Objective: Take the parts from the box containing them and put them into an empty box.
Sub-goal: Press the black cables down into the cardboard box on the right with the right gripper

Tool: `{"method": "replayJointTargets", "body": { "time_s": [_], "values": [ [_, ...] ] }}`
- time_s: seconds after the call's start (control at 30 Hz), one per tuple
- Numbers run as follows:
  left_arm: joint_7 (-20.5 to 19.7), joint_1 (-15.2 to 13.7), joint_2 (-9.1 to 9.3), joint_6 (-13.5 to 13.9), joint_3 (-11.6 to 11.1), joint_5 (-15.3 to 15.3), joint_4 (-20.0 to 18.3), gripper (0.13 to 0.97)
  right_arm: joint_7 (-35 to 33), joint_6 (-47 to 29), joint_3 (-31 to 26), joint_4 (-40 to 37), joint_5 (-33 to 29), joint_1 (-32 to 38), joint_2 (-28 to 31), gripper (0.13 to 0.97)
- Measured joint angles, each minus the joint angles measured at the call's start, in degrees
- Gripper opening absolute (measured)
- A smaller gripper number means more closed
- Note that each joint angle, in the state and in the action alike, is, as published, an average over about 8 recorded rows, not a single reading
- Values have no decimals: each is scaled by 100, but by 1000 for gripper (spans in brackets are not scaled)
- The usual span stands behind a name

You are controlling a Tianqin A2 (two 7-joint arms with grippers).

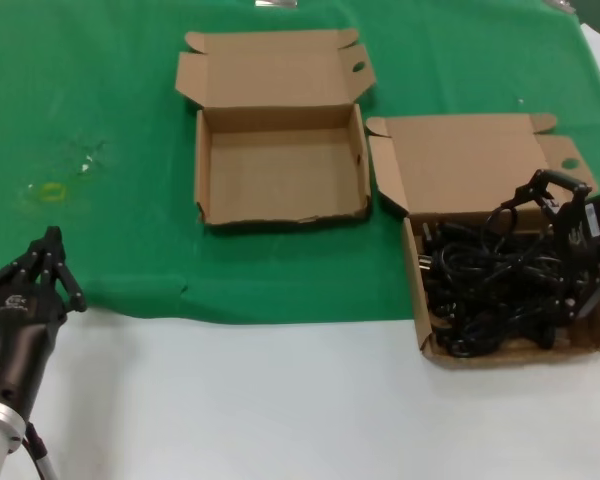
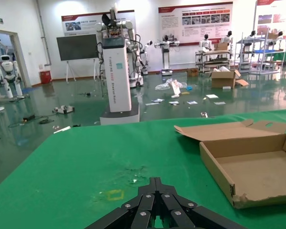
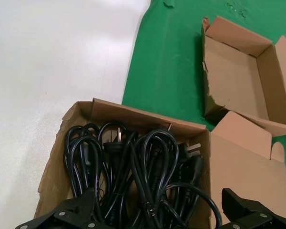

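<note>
Green cloth (image 1: 110,120) over white table (image 1: 280,400), showroom behind

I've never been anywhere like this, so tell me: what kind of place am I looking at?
Probably a robot lab or showroom. Beyond the green cloth-covered table, white humanoid robots stand on a glossy floor, a tall white robot tower is nearby, and printed display boards line the wall.
</note>
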Motion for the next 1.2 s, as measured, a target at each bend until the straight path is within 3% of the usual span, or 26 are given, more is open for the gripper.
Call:
{"method": "replayJointTargets", "body": {
  "time_s": [0.27, 0.57, 0.83, 0.97, 1.2],
  "values": [
    [0, 0, 0, 0, 0, 0, 0, 144, -208, 43, 9, -424, -59, 102, -144, 937],
    [-3, 0, 0, 0, 0, 1, 0, 144, -374, 76, 11, -787, -129, 243, -251, 835],
    [-3, 0, 0, 0, 0, 2, 0, 144, -443, 92, -3, -976, -180, 303, -340, 663],
    [-3, 0, 0, 0, 0, 2, 0, 144, -458, 102, -9, -1026, -198, 311, -375, 663],
    [-2, 0, 0, 0, 0, 2, 0, 144, -439, 109, -2, -1002, -204, 267, -382, 470]
  ]
}}
